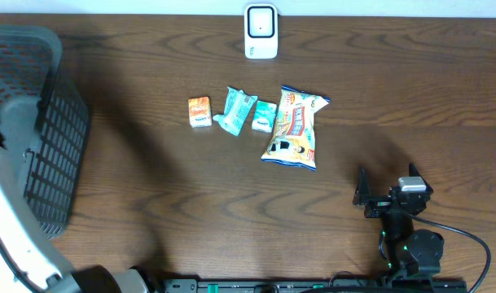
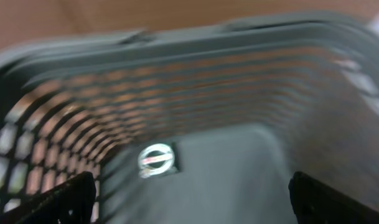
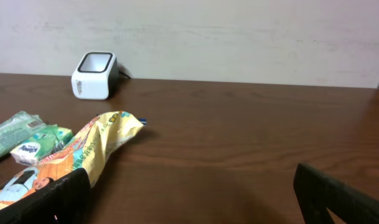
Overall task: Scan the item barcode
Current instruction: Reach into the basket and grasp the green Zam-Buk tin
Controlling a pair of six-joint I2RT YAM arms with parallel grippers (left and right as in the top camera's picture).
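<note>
light: soft, even | shadow: dim patch at 9 o'clock overhead, beside basket (image 1: 36,122) | left wrist: heavily blurred | right wrist: sharp

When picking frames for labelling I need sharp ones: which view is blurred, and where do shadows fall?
Left wrist: heavily motion-blurred, the mesh of the basket smeared. Right wrist: sharp, scanner and snack bag crisp, evenly lit. Overhead: sharp, with a soft shadow on the table beside the basket.

table (image 1: 394,98): dark wood | basket (image 1: 60,146): grey mesh, at its left edge | wall (image 3: 239,37): pale, plain
</note>
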